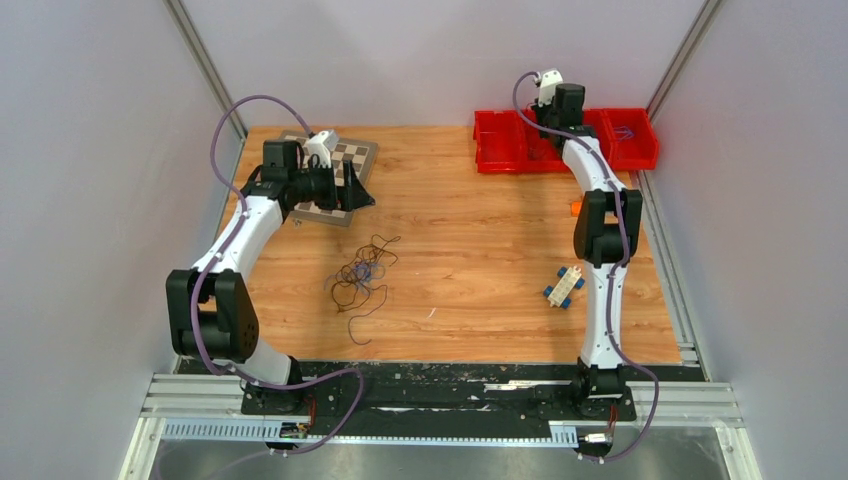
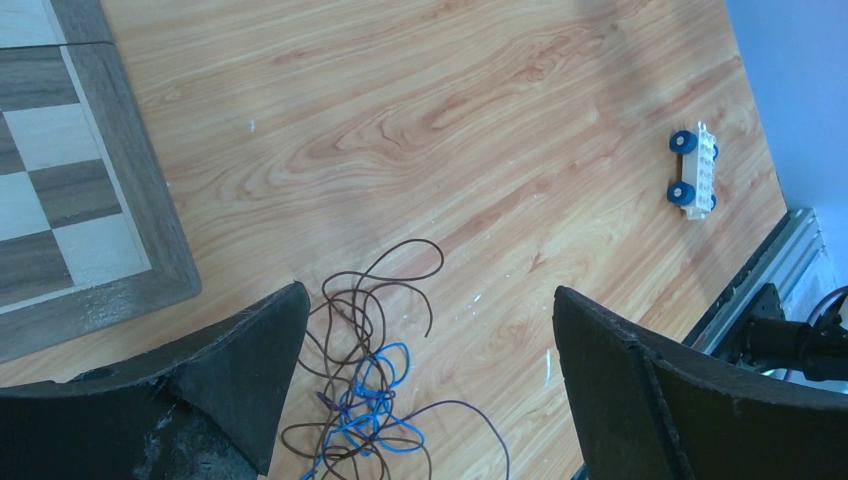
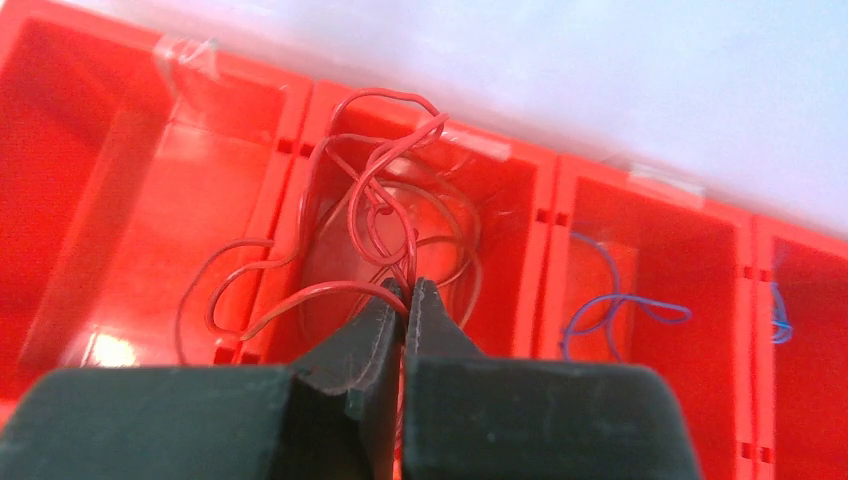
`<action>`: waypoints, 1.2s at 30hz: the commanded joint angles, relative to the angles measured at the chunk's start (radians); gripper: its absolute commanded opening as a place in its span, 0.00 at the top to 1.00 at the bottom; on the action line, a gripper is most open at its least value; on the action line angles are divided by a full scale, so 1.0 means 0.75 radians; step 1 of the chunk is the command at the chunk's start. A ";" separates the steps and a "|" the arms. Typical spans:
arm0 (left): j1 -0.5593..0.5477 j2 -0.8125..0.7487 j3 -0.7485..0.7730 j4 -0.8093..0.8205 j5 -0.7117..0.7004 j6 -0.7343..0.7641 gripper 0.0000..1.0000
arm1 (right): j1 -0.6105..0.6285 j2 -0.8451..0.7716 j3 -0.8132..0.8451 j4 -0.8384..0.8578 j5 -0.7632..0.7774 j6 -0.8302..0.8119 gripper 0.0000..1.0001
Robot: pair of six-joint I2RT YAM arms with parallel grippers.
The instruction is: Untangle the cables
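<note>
A tangle of thin cables (image 1: 362, 272) lies on the wooden table toward its front left. In the left wrist view it shows dark brown loops (image 2: 345, 310), a blue cable (image 2: 378, 392) and a purple strand (image 2: 480, 407) knotted together. My left gripper (image 2: 430, 290) hovers above the tangle's far side, open wide and holding nothing; from above, this gripper (image 1: 363, 190) is by the chessboard. My right gripper (image 3: 408, 286) is shut on a red cable (image 3: 375, 190), whose loops hang over a red bin (image 3: 520, 190). A blue cable (image 3: 612, 300) lies in the neighbouring compartment.
A chessboard (image 1: 330, 175) lies at the back left under the left arm. A white toy car with blue wheels (image 1: 565, 287) sits right of centre. The row of red bins (image 1: 500, 150) lines the back right edge, with the right wrist above it.
</note>
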State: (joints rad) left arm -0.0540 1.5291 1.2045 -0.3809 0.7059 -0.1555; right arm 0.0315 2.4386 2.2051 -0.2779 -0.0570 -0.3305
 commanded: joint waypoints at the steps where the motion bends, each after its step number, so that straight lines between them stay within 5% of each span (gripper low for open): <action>1: 0.012 0.005 0.069 0.000 0.032 -0.003 0.00 | -0.011 0.042 0.009 0.193 0.179 -0.005 1.00; 10: 0.017 -0.002 0.071 -0.037 0.036 0.024 0.00 | -0.030 0.045 -0.086 0.196 0.061 -0.086 0.99; 15: 0.017 -0.026 0.097 -0.126 0.023 0.089 0.00 | -0.030 -0.068 -0.123 0.105 -0.138 -0.057 0.56; 18: 0.018 -0.029 0.126 -0.227 -0.012 0.155 0.00 | -0.031 -0.199 -0.182 0.081 -0.199 -0.052 0.41; 28: 0.051 -0.206 -0.076 -0.782 -0.140 0.894 0.00 | -0.028 -0.625 -0.407 -0.324 -0.488 -0.121 0.08; 36: 0.012 -0.240 -0.379 -0.651 -0.312 1.097 0.00 | 0.016 -1.022 -0.817 -0.583 -0.760 -0.007 0.00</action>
State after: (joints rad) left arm -0.0265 1.3323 0.9703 -0.9241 0.5369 0.5419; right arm 0.0216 1.7748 1.7145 -0.5819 -0.4923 -0.3820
